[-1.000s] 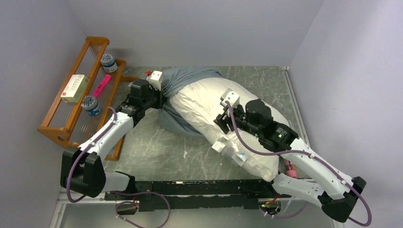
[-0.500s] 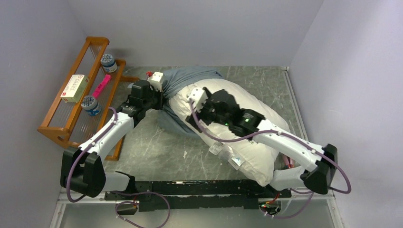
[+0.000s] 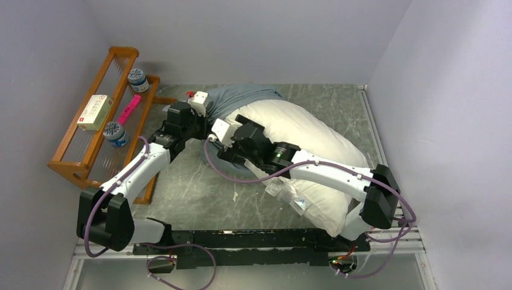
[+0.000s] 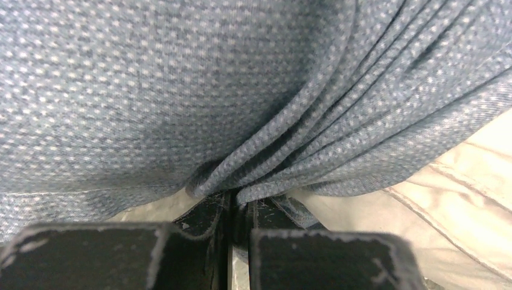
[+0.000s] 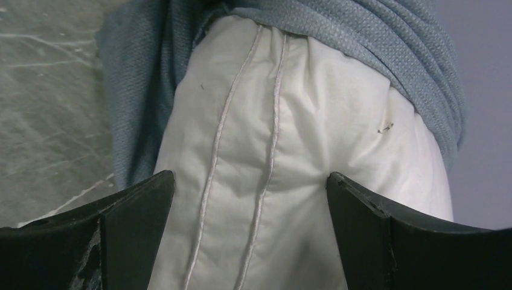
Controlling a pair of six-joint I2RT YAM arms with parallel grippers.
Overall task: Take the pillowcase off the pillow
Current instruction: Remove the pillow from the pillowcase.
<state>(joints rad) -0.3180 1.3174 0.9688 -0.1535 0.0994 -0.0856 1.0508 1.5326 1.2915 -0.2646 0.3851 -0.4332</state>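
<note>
Left gripper (image 4: 234, 202) pinches a fold of the grey-blue pillowcase (image 4: 181, 90). Right gripper (image 5: 247, 187) gapes wide, straddling the white pillow (image 5: 314, 145) at its seams.

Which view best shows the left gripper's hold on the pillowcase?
Left wrist: the left gripper is shut on gathered folds of the grey-blue pillowcase. The top view shows only its wrist against the cloth; the right wrist view shows pillowcase bunched around the pillow, no left gripper.
</note>
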